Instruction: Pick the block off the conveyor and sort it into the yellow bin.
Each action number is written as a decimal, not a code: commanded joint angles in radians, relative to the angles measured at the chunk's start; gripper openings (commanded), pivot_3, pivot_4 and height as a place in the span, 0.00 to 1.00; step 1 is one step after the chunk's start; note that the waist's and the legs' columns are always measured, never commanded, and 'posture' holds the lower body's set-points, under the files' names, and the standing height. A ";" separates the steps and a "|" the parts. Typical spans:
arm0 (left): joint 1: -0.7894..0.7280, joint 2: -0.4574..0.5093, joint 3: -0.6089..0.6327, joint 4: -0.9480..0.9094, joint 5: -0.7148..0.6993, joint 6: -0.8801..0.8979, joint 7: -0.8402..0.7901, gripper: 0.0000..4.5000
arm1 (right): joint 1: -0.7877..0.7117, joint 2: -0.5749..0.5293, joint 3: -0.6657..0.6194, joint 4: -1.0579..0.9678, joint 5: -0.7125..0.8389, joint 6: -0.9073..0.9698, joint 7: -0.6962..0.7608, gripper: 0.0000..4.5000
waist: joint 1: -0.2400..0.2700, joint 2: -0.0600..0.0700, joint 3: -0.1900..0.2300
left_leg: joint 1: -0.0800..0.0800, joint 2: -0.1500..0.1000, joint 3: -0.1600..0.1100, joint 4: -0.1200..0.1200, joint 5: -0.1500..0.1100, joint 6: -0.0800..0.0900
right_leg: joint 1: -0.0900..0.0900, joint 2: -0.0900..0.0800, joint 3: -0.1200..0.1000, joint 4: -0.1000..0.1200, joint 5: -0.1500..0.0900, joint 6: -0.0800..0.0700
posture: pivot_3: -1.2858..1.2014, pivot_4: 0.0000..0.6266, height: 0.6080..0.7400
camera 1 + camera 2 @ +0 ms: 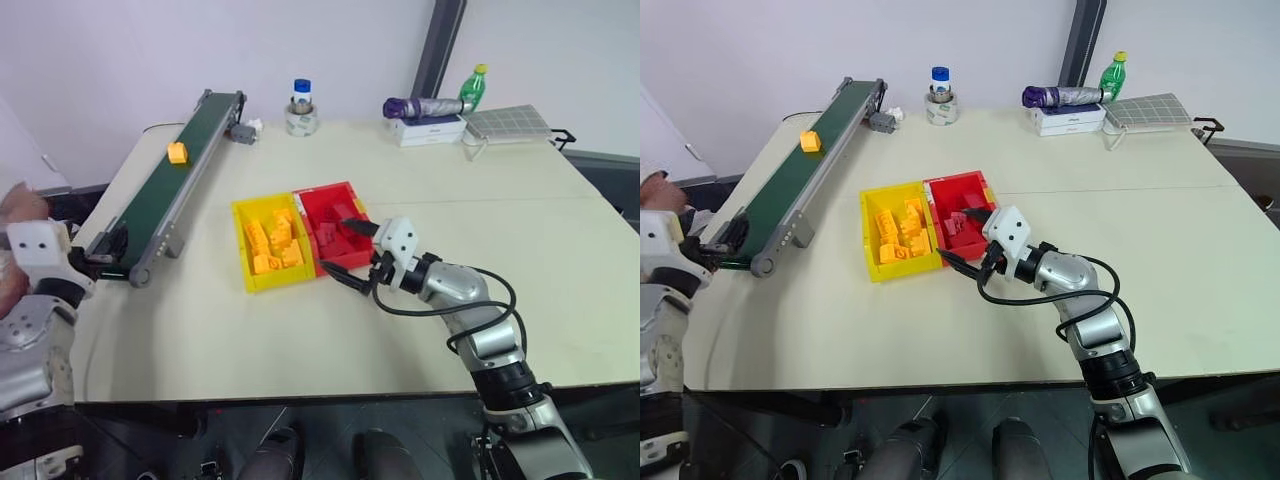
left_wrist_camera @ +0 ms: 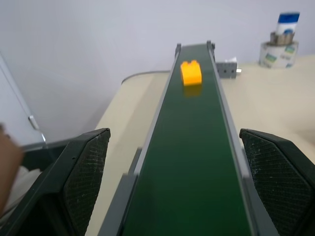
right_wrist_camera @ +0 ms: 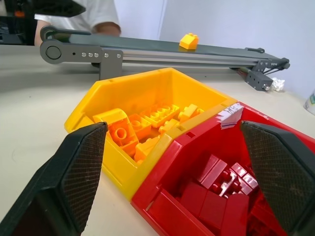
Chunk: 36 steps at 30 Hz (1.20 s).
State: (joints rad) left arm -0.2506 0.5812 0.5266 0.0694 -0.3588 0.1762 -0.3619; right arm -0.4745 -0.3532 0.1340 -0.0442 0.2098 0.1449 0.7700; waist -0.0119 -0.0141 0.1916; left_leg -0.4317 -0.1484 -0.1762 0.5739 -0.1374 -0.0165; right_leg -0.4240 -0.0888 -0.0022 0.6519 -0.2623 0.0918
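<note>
The yellow-orange block (image 1: 178,152) lies on the dark-green conveyor (image 1: 165,190), toward its far end. My left gripper (image 2: 173,135) is open at the belt's near end, its fingers (image 2: 83,172) straddling the belt well short of the block (image 2: 191,73). The yellow bin (image 1: 240,216) sits mid-table with several yellow bricks in it, joined to a red bin (image 1: 345,190) of red bricks. My right gripper (image 1: 352,252) hangs open and empty at the red bin's near edge, pointing toward both bins.
A small grey motor (image 1: 243,131) sits at the conveyor's far end. At the table's back stand a tape roll with a bottle (image 1: 302,118), a purple umbrella on a white box (image 1: 425,108), a green bottle (image 1: 472,88) and a checkered pad (image 1: 508,122). A person's hand (image 1: 20,205) shows at far left.
</note>
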 commanded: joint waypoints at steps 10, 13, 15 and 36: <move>-0.107 0.100 -0.053 0.039 0.031 0.182 0.031 0.99 | -0.005 0.005 -0.003 -0.035 0.000 -0.016 -0.017 1.00 | -0.001 0.000 0.000 | 0.000 0.001 0.001 0.000 0.000 0.000 | 0.000 0.001 0.001 0.000 0.000 0.000 | 0.52 0.24 1.00; -0.162 0.115 -0.090 0.065 0.034 0.226 0.020 0.99 | -0.003 0.005 -0.002 -0.034 -0.001 -0.018 -0.020 1.00 | 0.000 0.000 0.000 | 0.000 0.001 0.001 0.000 0.000 0.000 | 0.000 0.001 0.001 0.000 0.001 0.002 | 0.52 0.24 1.00; -0.218 0.125 -0.112 0.101 0.044 0.247 0.024 0.99 | -0.003 0.006 0.000 -0.033 -0.003 -0.019 -0.022 1.00 | 0.002 0.000 0.000 | 0.000 0.001 0.001 0.000 0.000 0.000 | 0.000 0.001 0.000 0.000 0.002 0.002 | 0.52 0.24 1.00; -0.519 0.116 -0.239 0.509 0.141 0.252 0.023 0.99 | 0.013 -0.003 -0.008 -0.050 -0.016 -0.015 -0.048 1.00 | -0.002 0.000 0.000 | 0.000 0.001 0.002 0.001 0.000 0.000 | -0.001 0.001 0.001 0.000 0.005 0.007 | 0.52 0.24 1.00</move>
State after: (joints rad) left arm -0.7432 0.6919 0.2587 0.5820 -0.2076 0.4492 -0.3358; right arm -0.4569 -0.3545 0.1377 -0.0456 0.1890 0.1396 0.7298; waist -0.0143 -0.0144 0.1914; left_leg -0.4317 -0.1476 -0.1747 0.5745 -0.1372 -0.0166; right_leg -0.4246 -0.0875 -0.0014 0.6518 -0.2577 0.0987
